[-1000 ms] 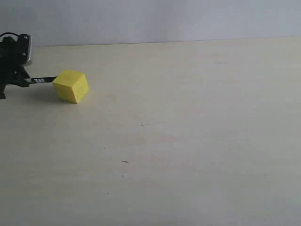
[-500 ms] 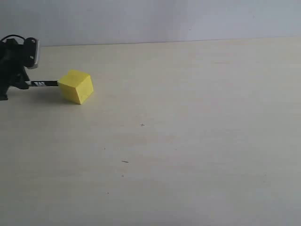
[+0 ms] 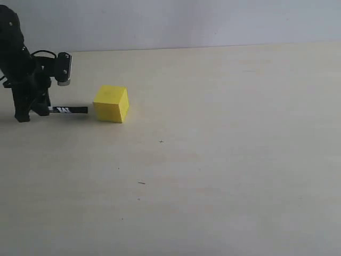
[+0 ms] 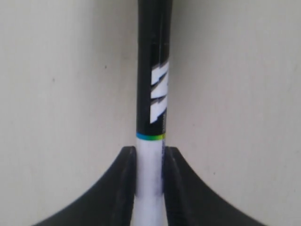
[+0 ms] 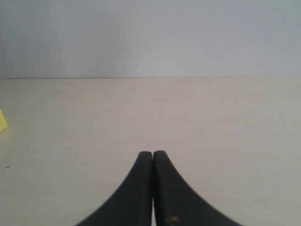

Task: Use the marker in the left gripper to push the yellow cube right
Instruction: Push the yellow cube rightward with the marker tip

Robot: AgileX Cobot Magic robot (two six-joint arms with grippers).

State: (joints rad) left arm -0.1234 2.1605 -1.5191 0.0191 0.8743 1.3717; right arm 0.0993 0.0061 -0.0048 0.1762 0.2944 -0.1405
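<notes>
We see the left gripper [image 4: 149, 154] fingers clamped on the marker [image 4: 153, 84], tip beyond them cut off; right gripper [image 5: 153, 157] fingers pressed together.

The yellow cube [image 3: 111, 103] has slid toward 3 o'clock and turned. The left gripper [image 3: 42, 110] and marker [image 3: 69, 110] followed it.

Pale tabletop [image 3: 229, 170], plain wall [image 3: 202, 21] behind.
Matte cream surface with faint grain, meeting the grey-white wall along a straight far edge. Near mid-surface, a tiny dark cross mark [image 3: 161, 141]; closer to the exterior camera and slightly left of it, a short dark dash [image 3: 141, 183]. Around the dash, a few pinpoint specks [image 3: 118, 168], too small to identify. Faint smudge [image 3: 248, 70] toward the far right. Right wrist view: same surface and wall, a couple of dark flecks [image 5: 100, 22] on the wall.
</notes>
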